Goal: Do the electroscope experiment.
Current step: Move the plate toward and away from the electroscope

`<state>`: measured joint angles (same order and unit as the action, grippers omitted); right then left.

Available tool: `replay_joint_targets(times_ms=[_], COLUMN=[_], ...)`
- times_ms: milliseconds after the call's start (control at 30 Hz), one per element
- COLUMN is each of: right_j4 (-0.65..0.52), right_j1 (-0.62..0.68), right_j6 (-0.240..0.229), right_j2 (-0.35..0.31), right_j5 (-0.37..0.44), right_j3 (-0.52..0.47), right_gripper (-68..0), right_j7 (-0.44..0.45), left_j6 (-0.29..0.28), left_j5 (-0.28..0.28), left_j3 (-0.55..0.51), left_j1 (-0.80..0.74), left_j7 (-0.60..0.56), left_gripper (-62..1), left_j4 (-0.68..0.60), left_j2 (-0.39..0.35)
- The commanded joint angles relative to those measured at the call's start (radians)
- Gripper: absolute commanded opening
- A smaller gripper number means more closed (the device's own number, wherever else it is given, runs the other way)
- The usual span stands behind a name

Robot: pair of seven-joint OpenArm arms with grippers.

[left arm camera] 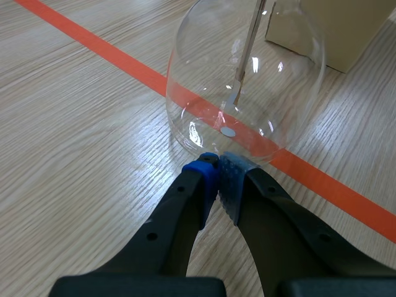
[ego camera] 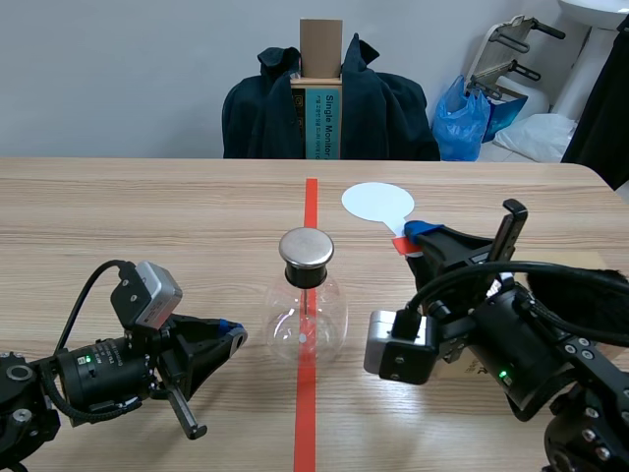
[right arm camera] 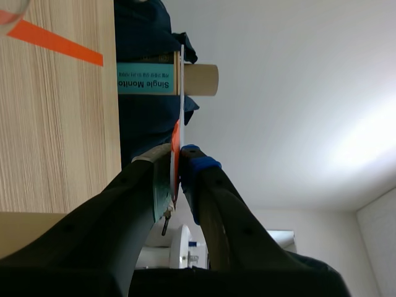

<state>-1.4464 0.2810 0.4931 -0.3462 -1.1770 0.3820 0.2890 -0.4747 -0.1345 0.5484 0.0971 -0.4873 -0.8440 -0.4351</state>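
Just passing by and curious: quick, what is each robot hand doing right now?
Left hand: closed on nothing, tips right by the glass flask.
Right hand: closed, holding the white paddle by its handle.

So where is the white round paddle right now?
In the scene view, the white round paddle is right of the tape line, held in the right gripper.
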Motion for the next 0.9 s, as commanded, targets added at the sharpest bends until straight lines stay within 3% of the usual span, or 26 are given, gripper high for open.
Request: replay_joint_targets(times_ms=[0,267,433,633,867], right_j4=[-0.018,-0.018,-0.018,-0.019,-0.019], right_j1=[-0.009,0.005,0.007,0.007,0.007], right_j6=[0.014,0.014,0.019,0.068,0.068], right_j2=[-0.011,-0.011,-0.011,-0.011,-0.011], right_j5=[0.009,-0.006,-0.006,-0.009,-0.017], right_j3=[-0.003,-0.003,-0.003,-0.003,-0.003], right_gripper=[-66.7,-66.7,-66.7,-66.7,-66.7], right_j7=[-0.016,-0.028,0.039,0.145,0.251], left_j6=[-0.005,-0.005,-0.005,-0.005,-0.005], left_j5=[-0.01,-0.01,-0.01,-0.01,-0.01], left_j3=[-0.01,-0.01,-0.01,-0.01,-0.01], left_j1=[0.003,0.003,0.003,0.003,0.003], left_j7=[-0.014,-0.015,-0.015,-0.018,-0.018], left_gripper=[-57.7,-57.7,-57.7,-57.7,-57.7], left_j4=[-0.02,-0.02,-0.02,-0.02,-0.02], left_j2=[0.002,0.003,0.003,0.003,0.003])
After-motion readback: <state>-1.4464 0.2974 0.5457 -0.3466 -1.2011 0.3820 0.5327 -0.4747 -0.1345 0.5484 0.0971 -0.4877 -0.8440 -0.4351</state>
